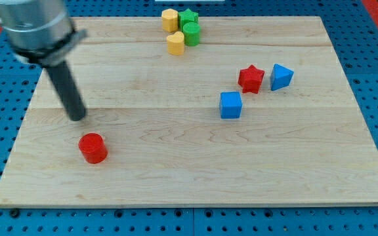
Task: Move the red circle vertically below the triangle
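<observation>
A pale wooden board (176, 190) fills most of the view, lying on a blue pegboard surface (373, 46). The arm enters from the board's top left corner as a blurred grey cylinder that narrows to a dark rod. My tip (77, 118) rests on the wood near the left edge, about halfway down the board. It is a plain rod end with nothing to spread or press together, and it touches no block.

The red circle (93, 147) — a short red cylinder — sits in the lower left part of the board, just below my tip and slightly toward the view's right, with a small strip of bare wood between them.

The blue triangle (281, 77) lies well apart from it, in the upper right part of the board. Just to its left is a red star (251, 78), near it but whether touching cannot be told. Below and left of the star is a blue cube (230, 105), standing apart.

At the middle of the top edge four blocks cluster tightly — a yellow hexagon-like block (170, 19), a green star (188, 17), a green cylinder (191, 33) and a yellow heart-like block (175, 43).
</observation>
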Controlling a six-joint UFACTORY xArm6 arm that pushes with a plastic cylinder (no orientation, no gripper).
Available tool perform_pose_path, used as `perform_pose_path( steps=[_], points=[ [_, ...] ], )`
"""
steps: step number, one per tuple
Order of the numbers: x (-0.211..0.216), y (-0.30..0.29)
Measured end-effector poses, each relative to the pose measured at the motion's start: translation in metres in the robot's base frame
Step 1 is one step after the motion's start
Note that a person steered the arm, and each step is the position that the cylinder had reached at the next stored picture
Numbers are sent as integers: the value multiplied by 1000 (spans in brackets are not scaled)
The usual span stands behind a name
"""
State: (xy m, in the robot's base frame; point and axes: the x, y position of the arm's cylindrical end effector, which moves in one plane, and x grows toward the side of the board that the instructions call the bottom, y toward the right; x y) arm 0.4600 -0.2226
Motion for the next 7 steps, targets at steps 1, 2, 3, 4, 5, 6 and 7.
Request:
perform_pose_path(
  steps=[1,2,3,4,5,6,7],
  points=[
    [29,-62],
    [59,-81],
    [71,-27],
    [71,25],
    [71,60],
    [71,94],
    [71,161]
  ],
)
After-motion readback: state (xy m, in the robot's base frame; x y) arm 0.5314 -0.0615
